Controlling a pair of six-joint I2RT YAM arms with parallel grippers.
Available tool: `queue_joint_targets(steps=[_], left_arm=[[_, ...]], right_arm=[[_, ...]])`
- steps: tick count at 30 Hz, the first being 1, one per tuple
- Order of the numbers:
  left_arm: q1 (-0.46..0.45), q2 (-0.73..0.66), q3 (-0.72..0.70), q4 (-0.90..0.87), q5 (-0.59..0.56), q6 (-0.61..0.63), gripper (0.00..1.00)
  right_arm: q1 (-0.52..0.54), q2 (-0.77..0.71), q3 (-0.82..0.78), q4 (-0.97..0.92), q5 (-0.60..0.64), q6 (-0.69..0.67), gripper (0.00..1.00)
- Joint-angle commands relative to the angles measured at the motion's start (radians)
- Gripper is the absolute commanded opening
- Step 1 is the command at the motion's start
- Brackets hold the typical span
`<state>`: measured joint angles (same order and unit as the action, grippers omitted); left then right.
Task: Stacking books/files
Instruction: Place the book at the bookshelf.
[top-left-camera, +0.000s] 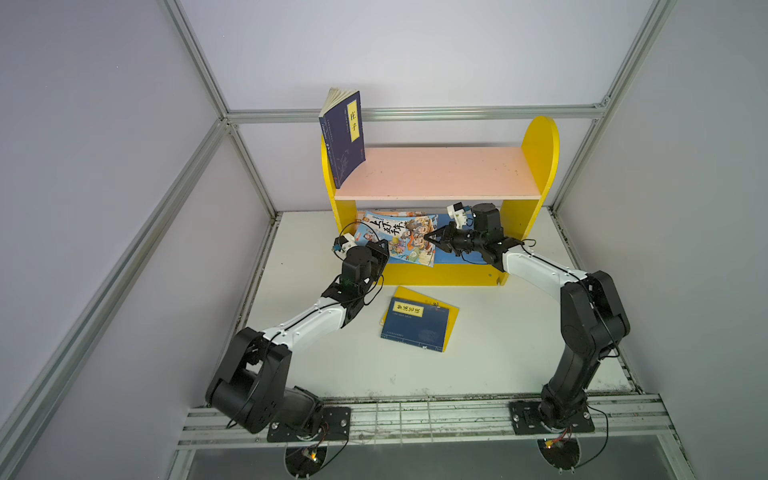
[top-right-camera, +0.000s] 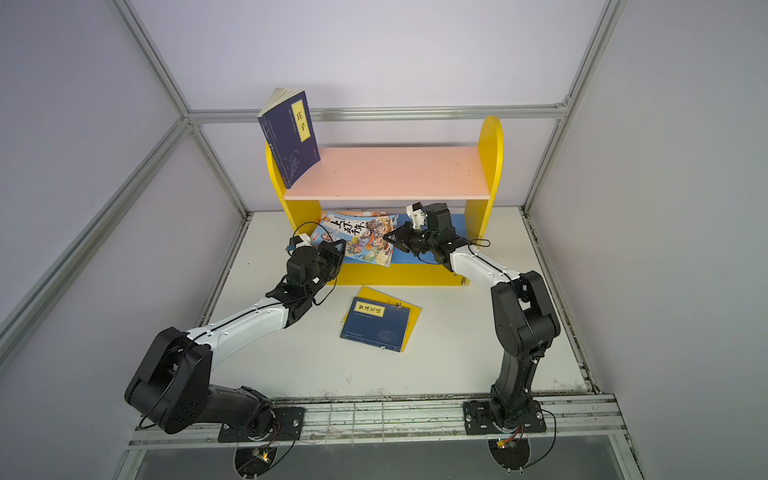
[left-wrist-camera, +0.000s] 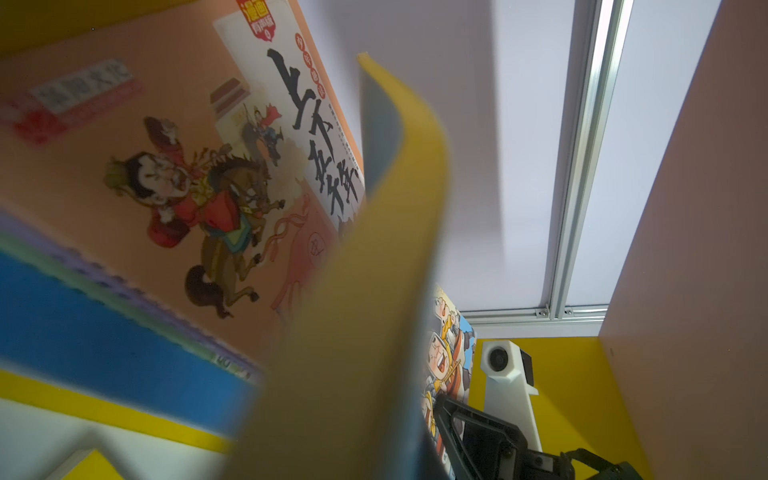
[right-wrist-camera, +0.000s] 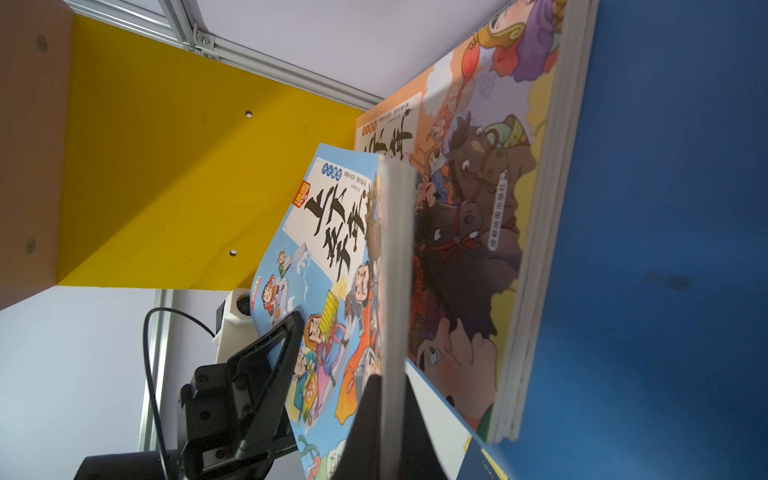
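Note:
A light blue cartoon book (top-left-camera: 401, 239) (top-right-camera: 361, 239) hangs tilted inside the lower compartment of the yellow shelf (top-left-camera: 540, 166). My left gripper (top-left-camera: 384, 249) is shut on its left edge, and its fingers (right-wrist-camera: 270, 357) lie against the cover. My right gripper (top-left-camera: 430, 237) (right-wrist-camera: 392, 428) is shut on the right edge, a black finger on each side. Under it, several cartoon books are stacked with an orange cover (right-wrist-camera: 469, 208) (left-wrist-camera: 166, 166) on top. A navy book (top-left-camera: 343, 137) leans upright at the top shelf's left end. Another navy book (top-left-camera: 415, 326) lies on a yellow book (top-left-camera: 451, 322) on the table.
The pink top board (top-left-camera: 436, 174) roofs the lower compartment closely above both wrists. The blue shelf floor (right-wrist-camera: 665, 249) carries the stack. Yellow side panels (right-wrist-camera: 187, 166) close in both ends. Aluminium frame posts (top-left-camera: 249, 166) and grey walls surround the white table (top-left-camera: 519, 332).

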<state>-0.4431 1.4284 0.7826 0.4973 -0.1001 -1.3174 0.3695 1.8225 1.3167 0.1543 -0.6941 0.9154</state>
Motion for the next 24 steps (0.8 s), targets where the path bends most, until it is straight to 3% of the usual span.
queue_joint_targets(steps=[1,5,9,18,24], left_arm=[[-0.008,0.002,-0.011,-0.042,0.128,0.013,0.28],[-0.009,-0.009,-0.021,-0.061,0.123,0.013,0.51],[-0.012,-0.024,-0.03,-0.087,0.12,0.013,0.64],[-0.034,-0.094,-0.045,-0.167,0.114,0.026,0.74],[-0.048,-0.202,-0.049,-0.343,0.091,0.091,0.76]], right_arm=[[-0.004,0.028,0.027,0.065,0.055,-0.04,0.0],[-0.003,0.05,0.025,0.097,0.053,-0.036,0.0],[-0.005,0.068,0.037,0.108,0.044,-0.043,0.0],[-0.011,0.116,0.104,0.064,-0.012,-0.074,0.0],[-0.011,0.147,0.175,-0.029,-0.035,-0.122,0.0]])
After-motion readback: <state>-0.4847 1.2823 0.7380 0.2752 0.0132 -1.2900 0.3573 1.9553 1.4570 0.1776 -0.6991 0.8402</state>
